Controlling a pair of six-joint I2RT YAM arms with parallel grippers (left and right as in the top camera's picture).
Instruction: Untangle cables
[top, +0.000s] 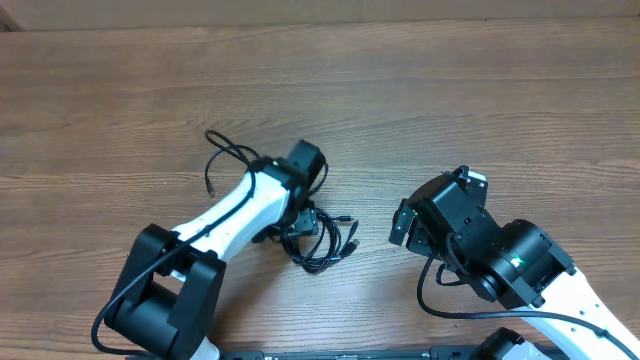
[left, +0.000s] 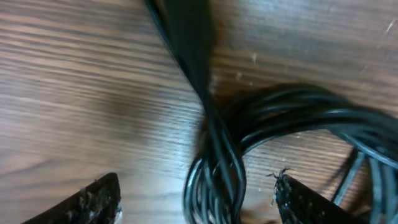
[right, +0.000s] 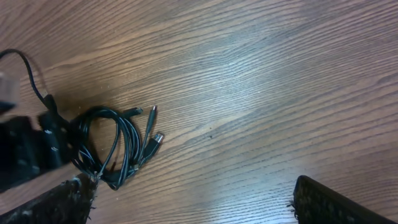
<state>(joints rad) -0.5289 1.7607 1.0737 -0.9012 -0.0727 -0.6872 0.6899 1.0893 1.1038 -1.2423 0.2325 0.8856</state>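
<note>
Nearest the front edge stand two arms in white and black shells, the left arm (top: 215, 225) reaching up and inward, the right arm (top: 505, 260) bent towards the middle. The left tool (left: 199, 208) hangs low over the cables (left: 217, 155) with its jaws apart. Its two fingers (left: 99, 199) are dark and rough-surfaced, and they stand one on each side of the bundle without pressing on it. From that close, the cables are thin, glossy black strands lying side by side, pinched into a narrow waist and fanning into curved loops on the right. The right tool (right: 193, 205) is likewise spread wide, with only bare wood between its two scuffed black fingers (right: 329, 199), and it sits well apart from the bundle. From the right wrist camera the cables (right: 118, 146) form a small loose coil with at least three little plug ends poking out on its right side; how many separate cords make up the coil I cannot tell. From overhead the coil (top: 322, 240) lies near the middle of the counter (top: 450, 90), just beside the left tool (top: 298, 222) and left of the right tool (top: 402, 225). A thicker loop of wiring (top: 225, 155) curls out by the left arm's wrist. Beyond, the counter runs on in brown wood grain with long streaks.
</note>
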